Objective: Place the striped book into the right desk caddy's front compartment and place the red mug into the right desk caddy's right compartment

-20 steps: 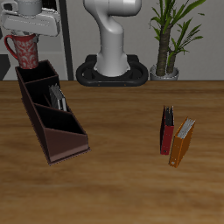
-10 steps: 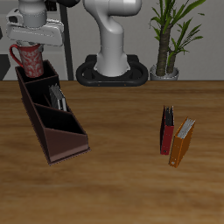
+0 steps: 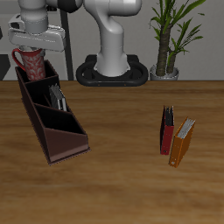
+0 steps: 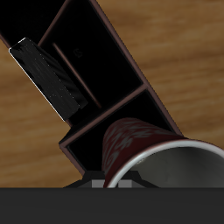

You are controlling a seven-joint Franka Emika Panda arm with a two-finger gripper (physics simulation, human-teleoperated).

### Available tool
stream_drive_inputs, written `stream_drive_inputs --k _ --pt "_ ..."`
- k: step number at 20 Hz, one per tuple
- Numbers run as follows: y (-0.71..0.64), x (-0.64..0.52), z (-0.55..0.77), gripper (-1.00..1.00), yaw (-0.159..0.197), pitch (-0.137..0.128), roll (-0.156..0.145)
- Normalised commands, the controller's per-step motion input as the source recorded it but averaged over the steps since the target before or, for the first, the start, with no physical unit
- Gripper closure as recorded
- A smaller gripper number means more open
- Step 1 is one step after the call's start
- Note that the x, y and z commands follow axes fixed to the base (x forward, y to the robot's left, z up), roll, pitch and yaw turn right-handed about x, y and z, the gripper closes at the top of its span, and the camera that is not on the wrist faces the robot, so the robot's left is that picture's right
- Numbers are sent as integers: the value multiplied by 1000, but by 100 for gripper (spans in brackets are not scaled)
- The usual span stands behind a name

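Note:
The red mug point(image 3: 31, 62) hangs in my gripper point(image 3: 33, 49), which is shut on its rim, directly above the tall back end of the right desk caddy point(image 3: 52, 118). The mug's bottom dips to about the rim of the right compartment point(image 3: 35, 85). In the wrist view the mug point(image 4: 140, 149) fills the foreground with that squarish compartment point(image 4: 109, 131) under it. The striped book point(image 3: 58, 96) stands in the middle compartment point(image 3: 51, 101); it shows in the wrist view as a striped slab point(image 4: 48, 77) leaning on the caddy wall point(image 4: 131, 66).
A dark red book point(image 3: 166, 129) and an orange book point(image 3: 182, 143) stand together on the table, away from the caddy. Behind are the robot base point(image 3: 112, 66) and a potted plant point(image 3: 168, 39).
The gripper and mug have moved slightly sideways and downward, so the mug now hangs lower over the caddy's tall end compartment. The books and caddy have not moved.

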Motion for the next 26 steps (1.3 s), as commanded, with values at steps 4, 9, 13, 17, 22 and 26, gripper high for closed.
stream_drive_inputs --k 4,9,13,17,22,26 --pt "17 -41 -162 100 -5 19 -1" --pt "36 -113 -144 100 -16 6 11" --pt "104 -125 -84 100 -22 -1 49" --pt "-7 -36 -50 100 -5 -10 21" --pt "-173 -18 39 100 -68 -25 -3" --pt "10 59 -138 100 -23 14 -1"
